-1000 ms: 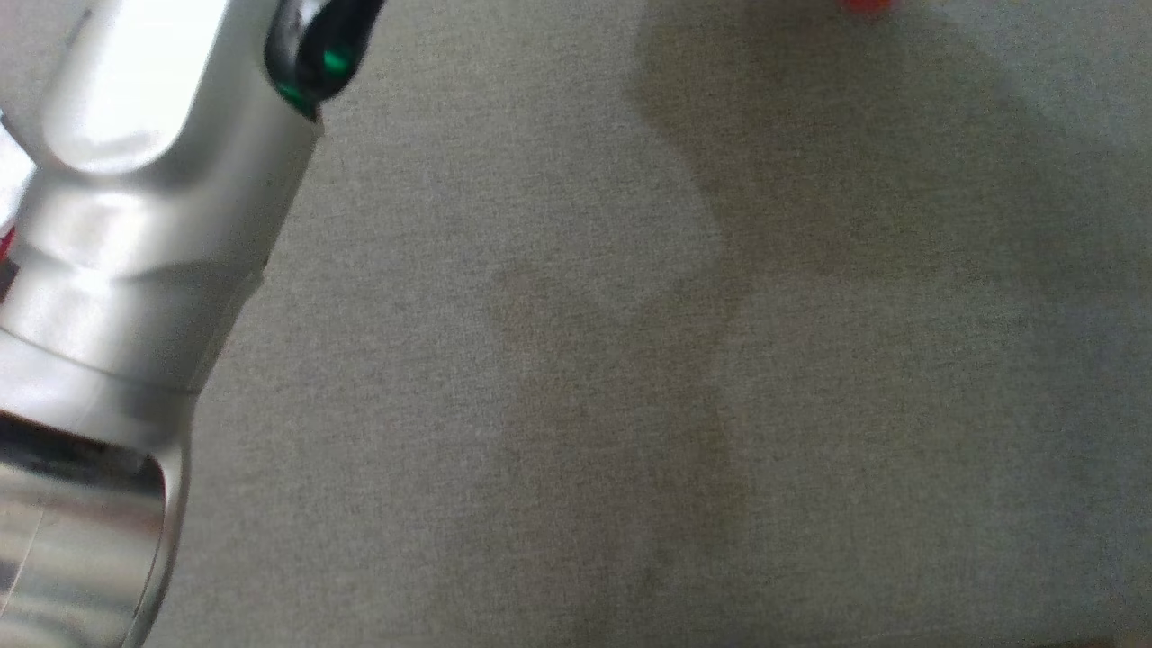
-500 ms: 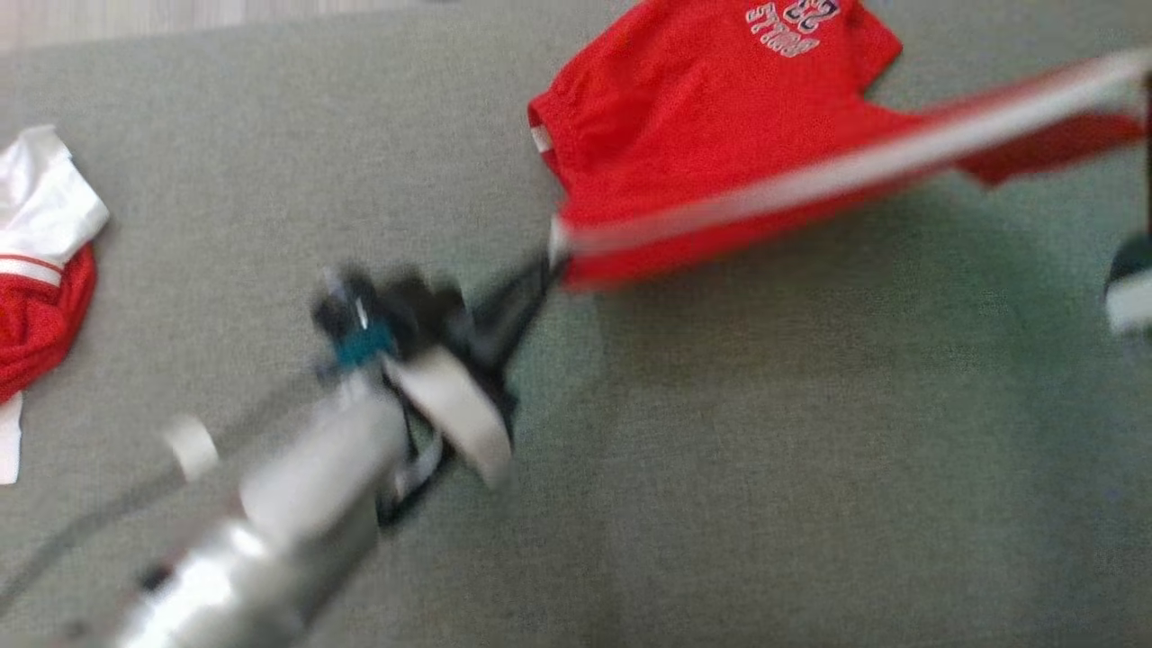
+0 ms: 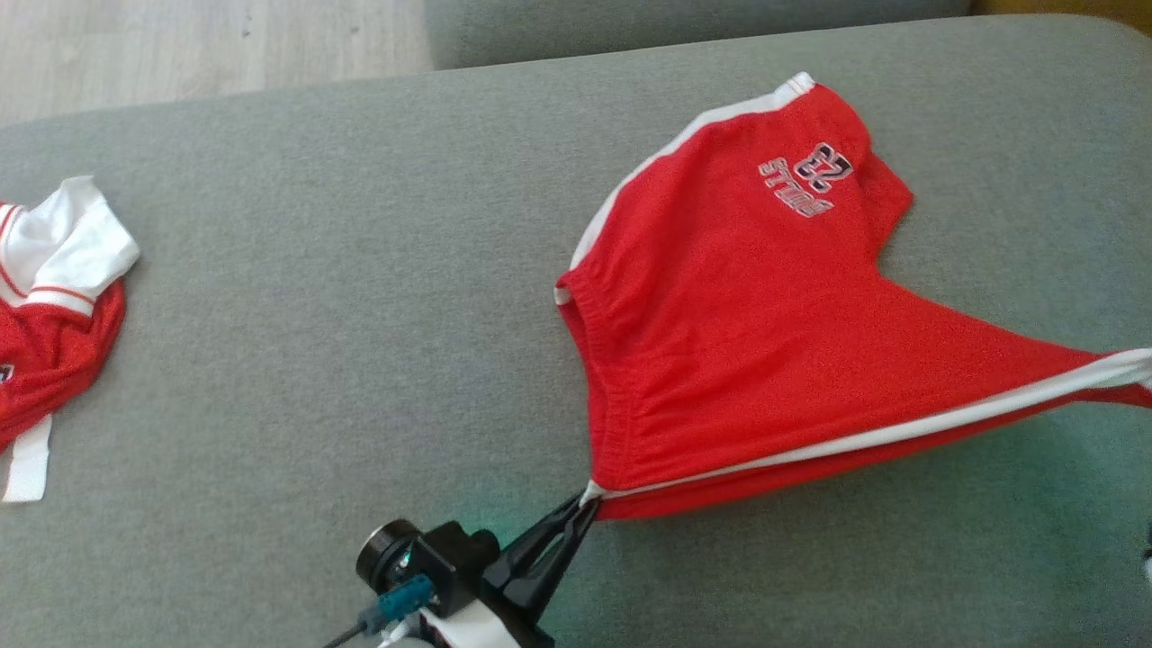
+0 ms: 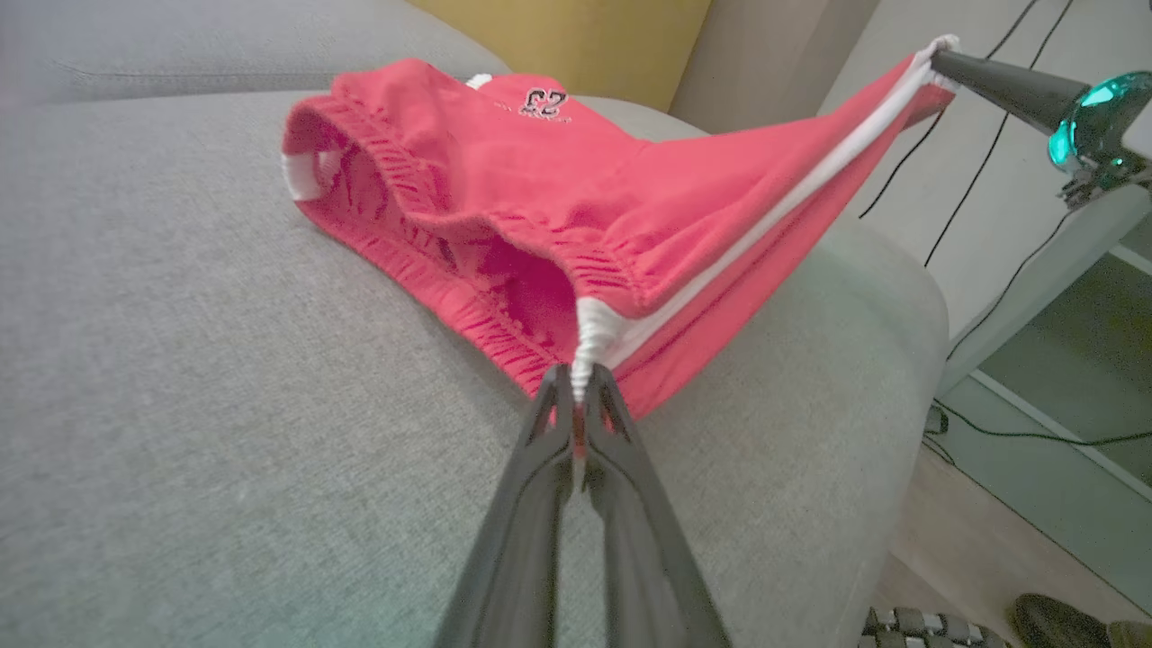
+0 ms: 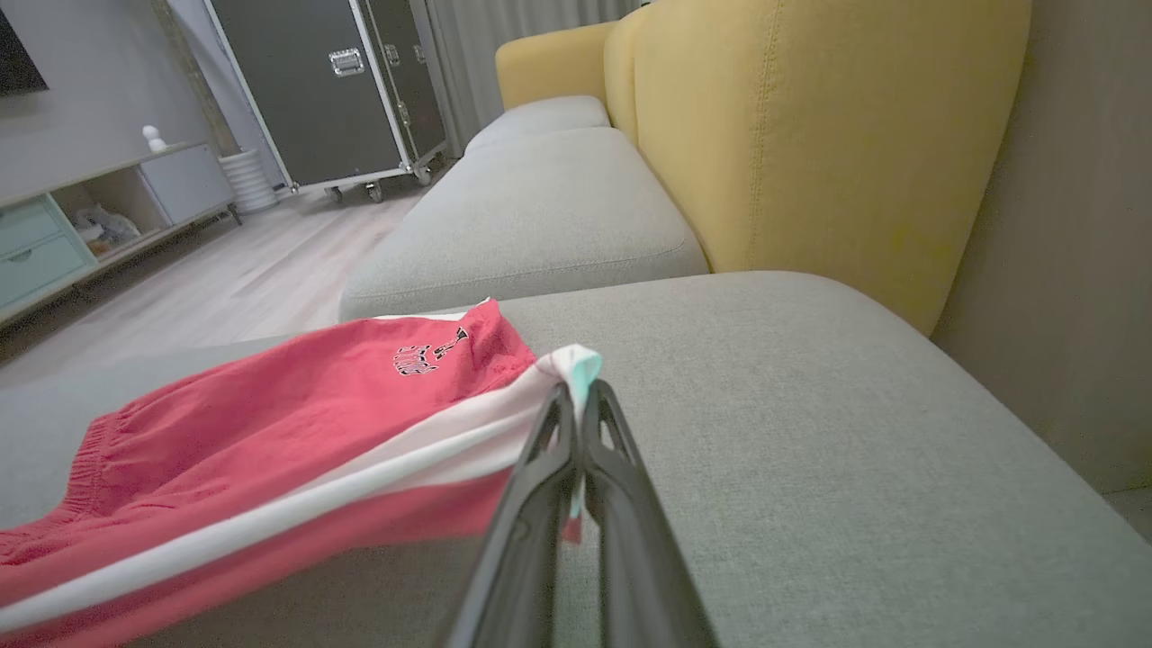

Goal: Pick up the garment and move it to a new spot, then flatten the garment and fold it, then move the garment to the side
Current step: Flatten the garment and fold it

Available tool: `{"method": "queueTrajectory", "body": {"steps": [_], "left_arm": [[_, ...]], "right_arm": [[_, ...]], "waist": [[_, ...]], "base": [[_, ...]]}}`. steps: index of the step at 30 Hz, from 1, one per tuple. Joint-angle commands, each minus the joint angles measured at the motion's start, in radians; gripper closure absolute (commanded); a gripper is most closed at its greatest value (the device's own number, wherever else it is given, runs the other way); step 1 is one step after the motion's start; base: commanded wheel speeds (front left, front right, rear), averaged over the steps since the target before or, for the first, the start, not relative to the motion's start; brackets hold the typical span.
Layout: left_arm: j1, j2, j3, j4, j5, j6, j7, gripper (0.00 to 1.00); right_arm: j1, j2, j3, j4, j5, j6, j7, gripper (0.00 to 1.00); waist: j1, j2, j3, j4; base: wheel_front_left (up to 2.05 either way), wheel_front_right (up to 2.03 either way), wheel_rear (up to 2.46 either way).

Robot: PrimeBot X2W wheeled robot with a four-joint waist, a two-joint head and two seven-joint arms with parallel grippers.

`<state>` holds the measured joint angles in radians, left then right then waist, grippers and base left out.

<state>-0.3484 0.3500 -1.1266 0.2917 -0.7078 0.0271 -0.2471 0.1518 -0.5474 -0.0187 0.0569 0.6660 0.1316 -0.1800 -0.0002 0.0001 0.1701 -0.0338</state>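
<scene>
Rightward, shorts (image 3: pixel 738 360) run off head view; left hand (image 3: pixel 587 502), right hand (image 5: pixel 576 400) pinching.

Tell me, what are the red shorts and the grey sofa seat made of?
Red shorts: probably a soft, matte knit sports fabric. They drape loosely and gather in ruffles at the waist.
Grey sofa seat: woven upholstery cloth, matte, with a fine visible weave.
</scene>
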Motion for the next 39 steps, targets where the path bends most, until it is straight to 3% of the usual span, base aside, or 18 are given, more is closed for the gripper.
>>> {"method": "queueTrajectory", "body": {"steps": [1, 6, 11, 21, 28, 39], "left_arm": [[-0.014, 0.043, 0.04, -0.047, -0.011, 0.022, 0.003, 1.0], [-0.067, 0.021, 0.076, -0.15, -0.044, 0.033, 0.039, 1.0], [-0.171, -0.04, 0.135, -0.172, -0.111, 0.003, 0.073, 1.0], [-0.288, -0.153, 0.236, -0.037, -0.288, -0.073, 0.124, 1.0], [-0.377, -0.208, 0.24, 0.045, -0.354, -0.117, 0.199, 1.0], [-0.502, -0.256, 0.243, 0.185, -0.343, -0.105, 0.22, 1.0]], "right_arm": [[-0.003, -0.036, -0.052, -0.063, -0.016, -0.001, 0.018, 1.0], [-0.037, -0.006, -0.135, -0.131, -0.076, -0.001, 0.122, 1.0], [-0.204, -0.018, -0.097, -0.092, -0.131, -0.001, 0.205, 1.0], [-0.546, -0.087, 0.075, 0.126, -0.148, -0.001, 0.283, 1.0], [-0.745, -0.145, 0.23, 0.304, -0.116, -0.001, 0.295, 1.0], [-0.959, -0.141, 0.403, 0.52, -0.079, -0.001, 0.215, 1.0]], "waist": [[0.0002, -0.0001, 0.002, 0.01], [0.0002, -0.0001, 0.025, 0.049], [0.0002, -0.0001, 0.072, 0.091], [0.0002, -0.0001, 0.161, 0.164], [0.0002, -0.0001, 0.225, 0.205], [0.0002, -0.0001, 0.283, 0.231]], "base": [[0.0, 0.0, 0.0], [0.0, 0.0, 0.0], [0.0, 0.0, 0.0], [0.0, 0.0, 0.0], [0.0, 0.0, 0.0], [0.0, 0.0, 0.0]]}}
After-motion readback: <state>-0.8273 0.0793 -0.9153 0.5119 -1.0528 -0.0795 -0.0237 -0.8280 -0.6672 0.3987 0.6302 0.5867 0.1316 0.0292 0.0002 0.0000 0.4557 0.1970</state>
